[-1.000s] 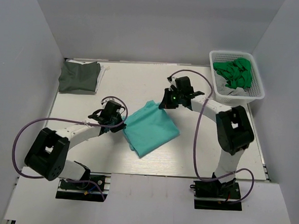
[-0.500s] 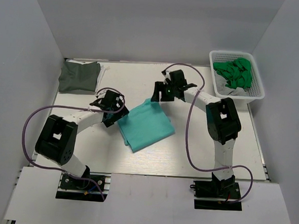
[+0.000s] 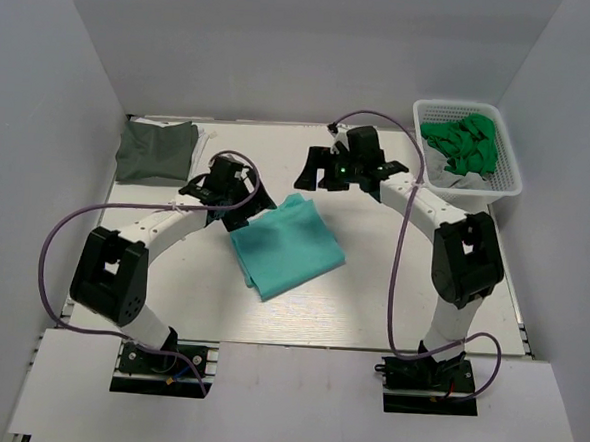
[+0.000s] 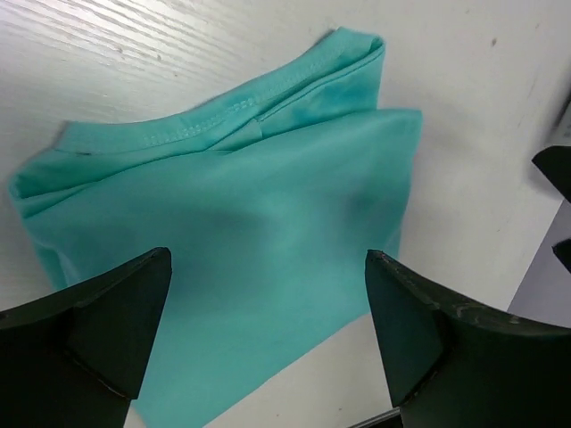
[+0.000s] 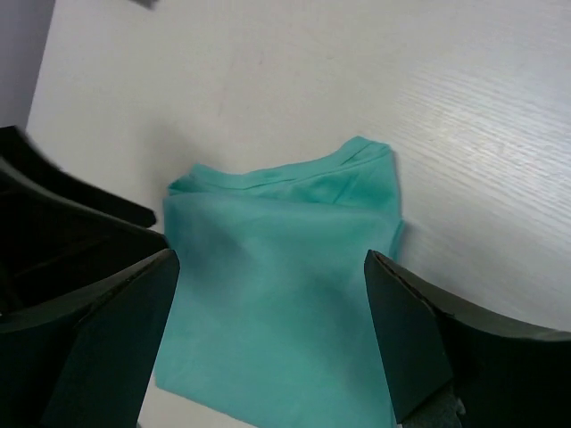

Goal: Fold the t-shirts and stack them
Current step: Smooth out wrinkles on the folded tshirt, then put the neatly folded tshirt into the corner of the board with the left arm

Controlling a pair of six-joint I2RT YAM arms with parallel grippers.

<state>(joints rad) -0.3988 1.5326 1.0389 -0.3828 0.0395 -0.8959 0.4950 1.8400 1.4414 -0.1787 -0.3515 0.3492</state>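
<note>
The teal t-shirt (image 3: 285, 245) lies folded into a rough rectangle in the middle of the table, its collar edge toward the far side. It also fills the left wrist view (image 4: 241, 205) and the right wrist view (image 5: 285, 276). My left gripper (image 3: 227, 190) hovers over the shirt's far left corner, jaws wide open (image 4: 266, 259) and holding nothing. My right gripper (image 3: 340, 171) hangs just beyond the shirt's far corner, also wide open (image 5: 270, 256) and empty. A dark grey-olive t-shirt (image 3: 157, 152) lies folded at the back left.
A white mesh basket (image 3: 508, 186) stands at the back right with crumpled green cloth (image 3: 465, 141) inside. White walls close in the table on the left, back and right. In the right wrist view the left gripper's black body (image 5: 62, 232) shows at the left.
Both grippers went from shut to wide open and released the teal shirt, then drew back toward the far side. The shirt shifted slightly left and now lies flat.
</note>
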